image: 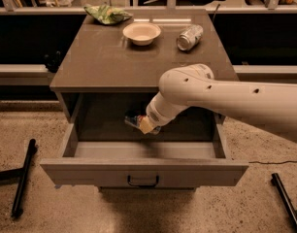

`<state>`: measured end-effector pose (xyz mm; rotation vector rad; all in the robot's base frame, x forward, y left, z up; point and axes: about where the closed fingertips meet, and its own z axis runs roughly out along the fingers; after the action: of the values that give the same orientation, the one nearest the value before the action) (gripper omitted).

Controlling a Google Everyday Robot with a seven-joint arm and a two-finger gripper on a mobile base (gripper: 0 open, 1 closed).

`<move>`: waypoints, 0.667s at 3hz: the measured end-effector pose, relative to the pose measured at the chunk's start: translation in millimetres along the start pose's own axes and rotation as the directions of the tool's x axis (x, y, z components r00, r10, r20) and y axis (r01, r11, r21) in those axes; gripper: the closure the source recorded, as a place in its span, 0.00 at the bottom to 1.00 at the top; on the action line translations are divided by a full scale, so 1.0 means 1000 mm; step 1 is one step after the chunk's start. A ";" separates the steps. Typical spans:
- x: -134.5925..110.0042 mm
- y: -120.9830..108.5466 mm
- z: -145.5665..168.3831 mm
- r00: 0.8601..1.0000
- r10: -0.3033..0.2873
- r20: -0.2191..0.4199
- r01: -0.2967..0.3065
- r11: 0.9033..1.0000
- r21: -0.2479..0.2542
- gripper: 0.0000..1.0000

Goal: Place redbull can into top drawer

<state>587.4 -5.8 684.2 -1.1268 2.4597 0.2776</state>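
Observation:
The top drawer [90, 171] is pulled open below the brown cabinet top, its dark handle [142, 181] at the middle of the front panel. My white arm reaches down from the right into the drawer. My gripper [142, 124] is inside the drawer space, above its floor, and is opening around the redbull can [131, 120]. Only the can's blue and silver end shows, sticking out to the left of the tan fingertips [146, 125]. The can is roughly level, near the drawer's back middle.
On the cabinet top [100, 62] stand a white bowl [141, 33], a stubby silver can [189, 37] on its side and a green bag [107, 13]. Black stand legs lie on the floor at left [22, 178] and right [287, 203].

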 end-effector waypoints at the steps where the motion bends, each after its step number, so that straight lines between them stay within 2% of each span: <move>1: -0.001 -0.004 0.002 1.000 0.015 0.022 -0.015 1.000 -0.003 0.00; 2: 0.005 -0.005 -0.002 0.997 0.036 0.070 -0.035 0.999 -0.025 0.00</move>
<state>587.8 -13.1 683.7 -1.0656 2.4225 0.3514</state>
